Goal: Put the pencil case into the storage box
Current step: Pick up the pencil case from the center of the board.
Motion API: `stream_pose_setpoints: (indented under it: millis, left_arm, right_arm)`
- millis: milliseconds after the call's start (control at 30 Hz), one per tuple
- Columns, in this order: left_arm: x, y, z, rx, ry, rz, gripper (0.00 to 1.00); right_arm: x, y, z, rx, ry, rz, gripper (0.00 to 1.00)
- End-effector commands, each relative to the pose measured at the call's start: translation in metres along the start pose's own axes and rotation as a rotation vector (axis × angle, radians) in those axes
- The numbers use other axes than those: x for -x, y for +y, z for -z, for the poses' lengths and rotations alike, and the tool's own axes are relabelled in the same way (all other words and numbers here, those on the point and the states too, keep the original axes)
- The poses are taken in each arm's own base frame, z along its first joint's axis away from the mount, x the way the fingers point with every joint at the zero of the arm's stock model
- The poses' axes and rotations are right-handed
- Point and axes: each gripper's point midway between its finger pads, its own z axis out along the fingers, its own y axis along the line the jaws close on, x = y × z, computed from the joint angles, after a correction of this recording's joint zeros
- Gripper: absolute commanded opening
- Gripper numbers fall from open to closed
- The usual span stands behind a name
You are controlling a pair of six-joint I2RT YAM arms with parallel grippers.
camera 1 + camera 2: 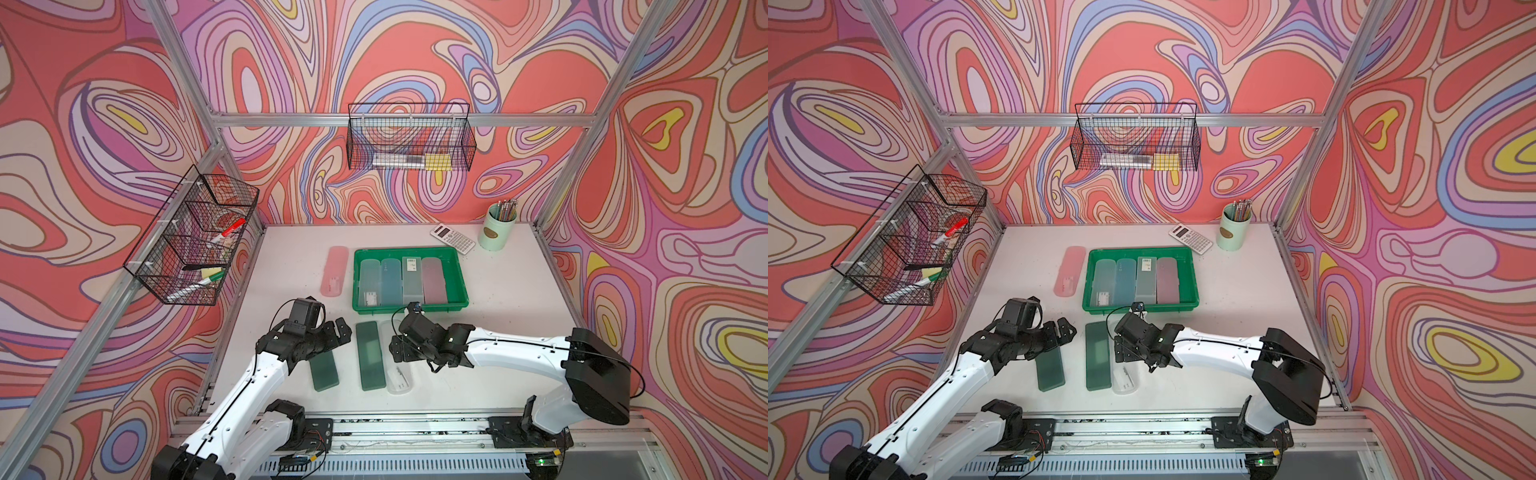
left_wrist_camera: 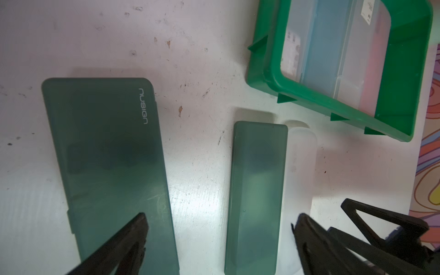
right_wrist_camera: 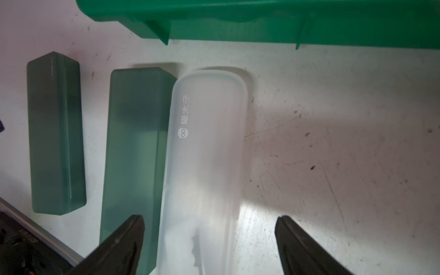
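The green storage box (image 1: 407, 251) (image 1: 1142, 250) sits mid-table with several pencil cases side by side in it. Three more cases lie in front of it: a wide dark green one (image 1: 324, 372) (image 2: 109, 166), a narrower green one (image 1: 370, 355) (image 3: 135, 142) and a frosted white one (image 1: 400, 380) (image 3: 207, 142). My right gripper (image 1: 395, 349) (image 3: 209, 219) hangs open low over the white case, one finger above the narrower green case, the other above bare table. My left gripper (image 1: 338, 331) (image 2: 221, 215) is open above the gap between the two green cases, holding nothing.
A pink pencil case (image 1: 334, 271) lies on the table left of the box. A calculator (image 1: 452, 239) and a pencil cup (image 1: 496, 228) stand at the back right. Black wire baskets hang on the left wall (image 1: 191, 241) and the back wall (image 1: 411, 141).
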Motion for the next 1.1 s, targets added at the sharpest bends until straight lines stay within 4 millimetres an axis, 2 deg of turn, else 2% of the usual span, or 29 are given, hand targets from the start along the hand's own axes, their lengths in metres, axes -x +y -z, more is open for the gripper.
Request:
stream_pose_setpoints:
  millis: [0, 167, 267, 533, 767, 1067]
  left_arm:
    - [-0.003, 0.001, 0.007, -0.007, -0.01, 0.012, 0.99]
    - [-0.001, -0.002, 0.008, -0.013, -0.011, 0.009, 0.99]
    - [-0.001, -0.003, 0.008, -0.009, 0.0, 0.004, 0.99]
    - [-0.002, -0.001, 0.006, -0.003, 0.006, -0.001, 0.99]
    - [-0.001, -0.006, 0.007, -0.024, 0.005, 0.005, 0.99]
    - [0.001, -0.01, 0.012, -0.042, -0.001, 0.012, 0.99]
  right_arm:
    - [-0.014, -0.006, -0.013, -0.053, 0.024, 0.0, 0.88]
    - [-0.026, 0.008, -0.026, -0.071, 0.062, 0.046, 0.89]
    - [-0.03, 0.009, -0.031, -0.098, 0.072, 0.045, 0.88]
    - [-0.039, -0.023, -0.031, -0.261, 0.091, 0.044, 0.88]
    - [-0.049, -0.048, -0.011, -0.284, 0.073, 0.035, 0.89]
    - [-0.036, -0.04, 0.033, -0.157, 0.003, 0.079, 0.98]
